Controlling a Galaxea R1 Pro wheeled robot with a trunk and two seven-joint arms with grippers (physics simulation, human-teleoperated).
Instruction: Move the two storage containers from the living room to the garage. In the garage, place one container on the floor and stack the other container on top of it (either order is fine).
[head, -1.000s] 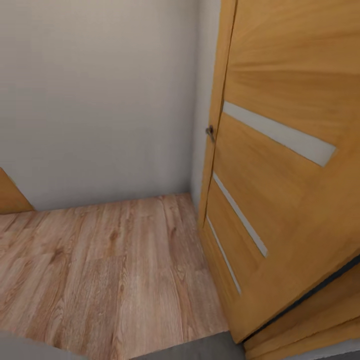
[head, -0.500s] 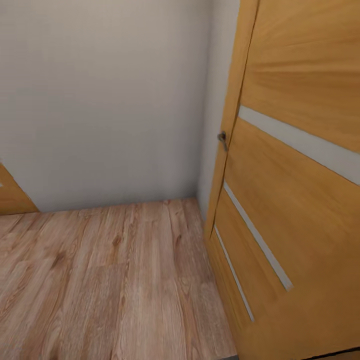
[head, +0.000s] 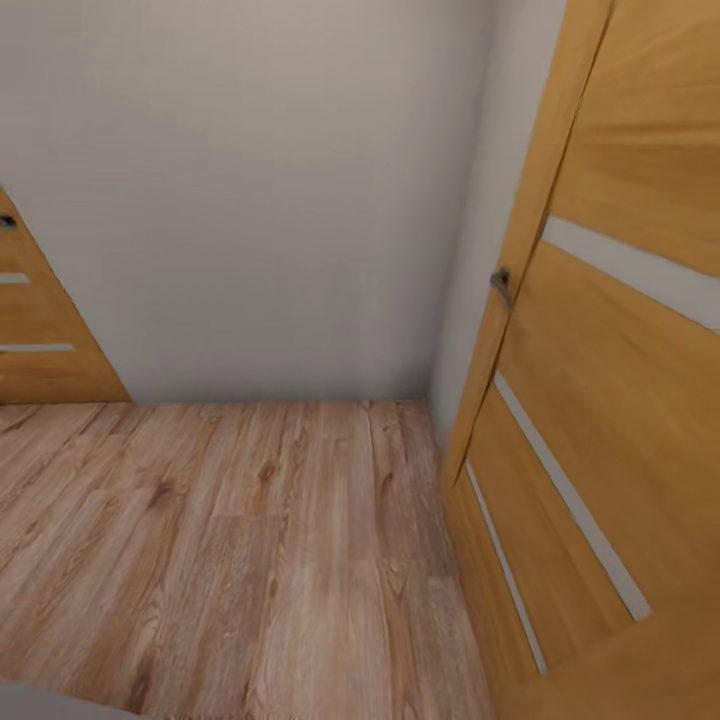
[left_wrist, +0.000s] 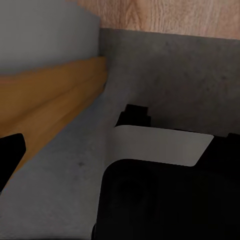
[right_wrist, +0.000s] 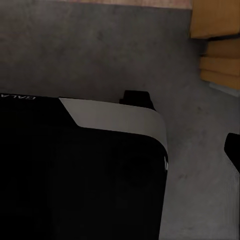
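Head downward at door (head: 620, 400) (wrists floorward)

Dark grey mottled concrete floor (left_wrist: 165, 65) lies under the robot's black base in the left wrist view, meeting light wood planks along a straight edge at the far side. The same grey concrete floor (right_wrist: 100, 50) appears in the right wrist view, again bordered by wood planks beyond it. In the head view a small grey strip of floor (head: 40, 700) sits at the near left corner.
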